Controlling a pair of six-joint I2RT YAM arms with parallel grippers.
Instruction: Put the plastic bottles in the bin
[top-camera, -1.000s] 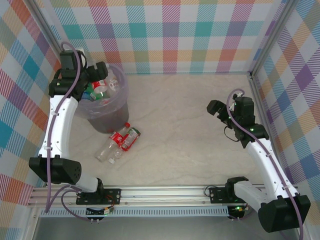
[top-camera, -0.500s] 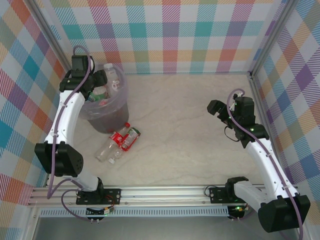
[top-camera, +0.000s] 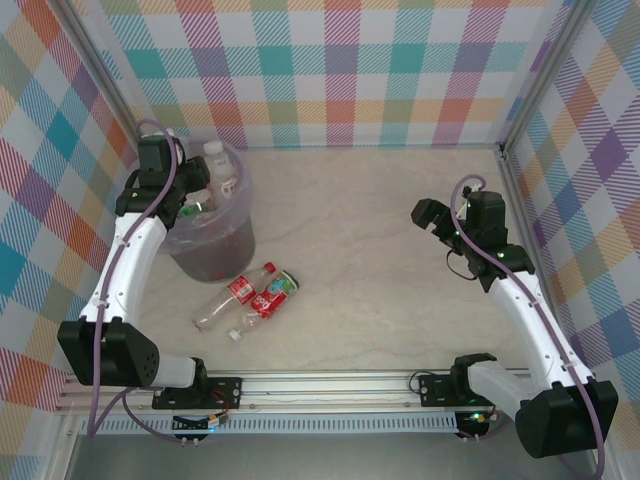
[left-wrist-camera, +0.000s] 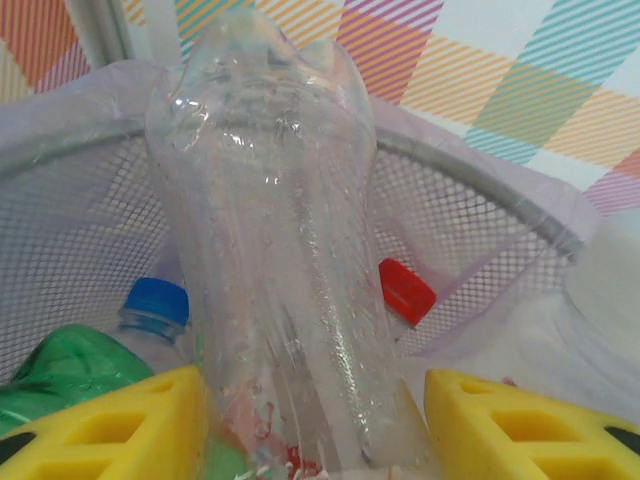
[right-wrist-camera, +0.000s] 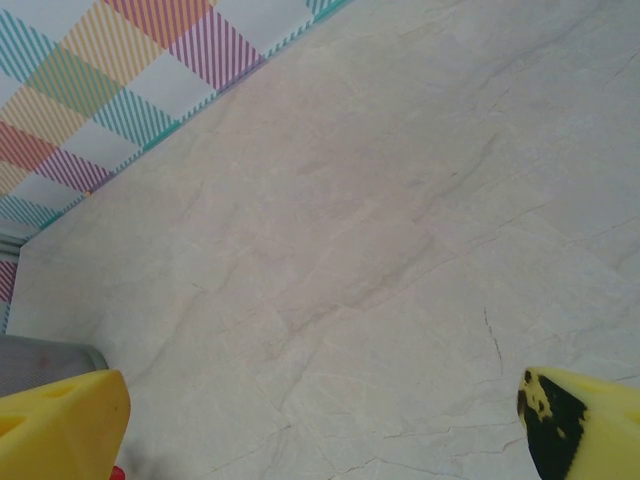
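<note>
Left fingers (left-wrist-camera: 110, 425) are clamped on a clear bottle (left-wrist-camera: 270, 250), one pad on each side near the neck end. Its long axis runs straight out from the wrist, base end away. It sits over the mouth of the bin (top-camera: 220, 250), pointing at the far rim, so my read is that opening the fingers drops it in.

Already in the bin: a green bottle (left-wrist-camera: 60, 370), a blue cap (left-wrist-camera: 157, 300) and a red cap (left-wrist-camera: 405, 290).

Two more bottles (top-camera: 232, 300) (top-camera: 275, 292) lie on their sides on the bench (top-camera: 400, 300), touching, just in front of the bin. Their axes run diagonally, near-left to far-right.

The left arm is much nearer to them, so I'd give it both.

Right fingers (right-wrist-camera: 60, 425) are spread wide and empty, above bare bench, well apart from the bottles.
</note>
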